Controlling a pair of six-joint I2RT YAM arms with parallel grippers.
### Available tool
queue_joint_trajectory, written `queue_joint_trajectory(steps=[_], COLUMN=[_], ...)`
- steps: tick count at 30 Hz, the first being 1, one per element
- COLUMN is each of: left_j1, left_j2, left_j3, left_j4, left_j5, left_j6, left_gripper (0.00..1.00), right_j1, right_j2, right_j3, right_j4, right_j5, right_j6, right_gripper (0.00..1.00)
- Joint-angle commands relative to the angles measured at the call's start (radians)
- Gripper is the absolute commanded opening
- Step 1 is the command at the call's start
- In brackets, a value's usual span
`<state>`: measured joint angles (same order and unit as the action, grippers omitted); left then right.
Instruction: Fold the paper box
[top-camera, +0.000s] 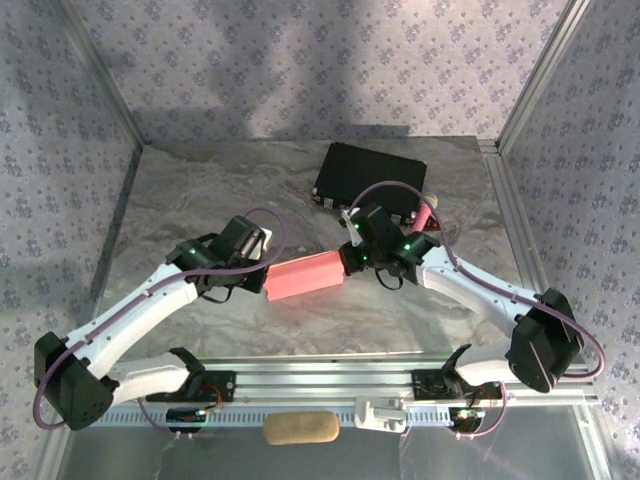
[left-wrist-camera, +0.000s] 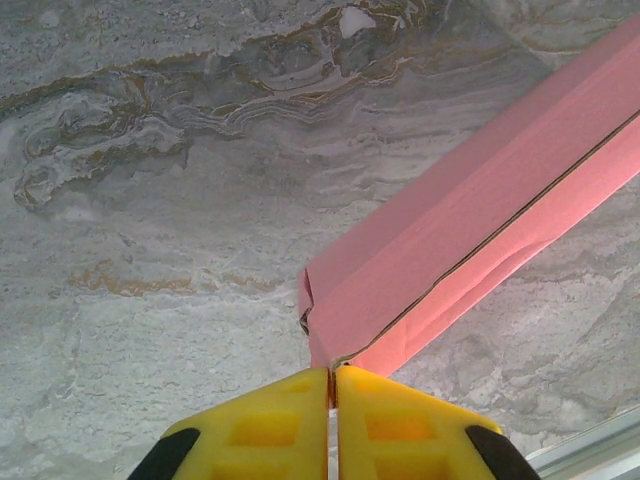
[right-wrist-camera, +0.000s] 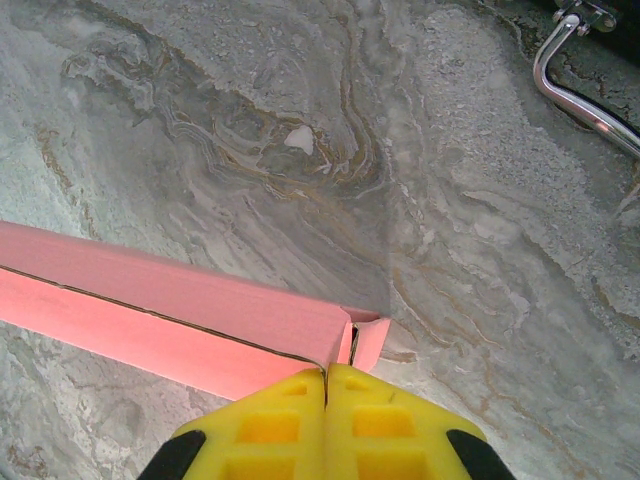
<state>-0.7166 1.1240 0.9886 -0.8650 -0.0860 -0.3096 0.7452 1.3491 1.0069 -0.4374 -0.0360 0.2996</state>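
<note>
Lilac floral-patterned walls (top-camera: 300, 60) enclose a grey marbled bench (top-camera: 200, 190) on three sides, with aluminium posts (top-camera: 540, 70) at the corners.

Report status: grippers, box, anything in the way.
Left gripper shut on box end. Right gripper shut on other end. Box formed, spanning between them. Case behind, apart.

The overhead camera looks down across the grey marbled desk (top-camera: 200, 190), while both wrist cameras closely share the salmon-pink card box (top-camera: 305, 277).

I am working in a lab-style robot test cell: patterned fabric walls (top-camera: 300, 60), aluminium frame posts (top-camera: 537, 75), a marble-look table (top-camera: 200, 200), and two arms (top-camera: 150, 310) bolted to a metal rail (top-camera: 300, 378).
</note>
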Motion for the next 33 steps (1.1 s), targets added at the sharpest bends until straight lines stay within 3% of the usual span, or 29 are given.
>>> queue_joint_trajectory(steps=[1, 19, 33], left_j1=[-0.012, -0.002, 0.040], left_j2=[0.003, 0.069, 0.107], left_j3=[-0.006, 0.091, 0.145], left_j4=[0.026, -0.040, -0.060], left_j5=[0.023, 0.067, 0.141], left_j6=[-0.032, -0.204, -0.236], left_gripper=[0.08, 0.01, 0.00], right_j1=[0.010, 0.034, 0.042], right_j2=[0.022, 0.027, 0.032], right_j3=[0.010, 0.027, 0.039], right_j4=[-0.083, -0.102, -0.115], right_j5=[0.008, 0.047, 0.042], right_j6=[0.007, 0.016, 0.007], right_gripper=[0.00, 0.00, 0.00])
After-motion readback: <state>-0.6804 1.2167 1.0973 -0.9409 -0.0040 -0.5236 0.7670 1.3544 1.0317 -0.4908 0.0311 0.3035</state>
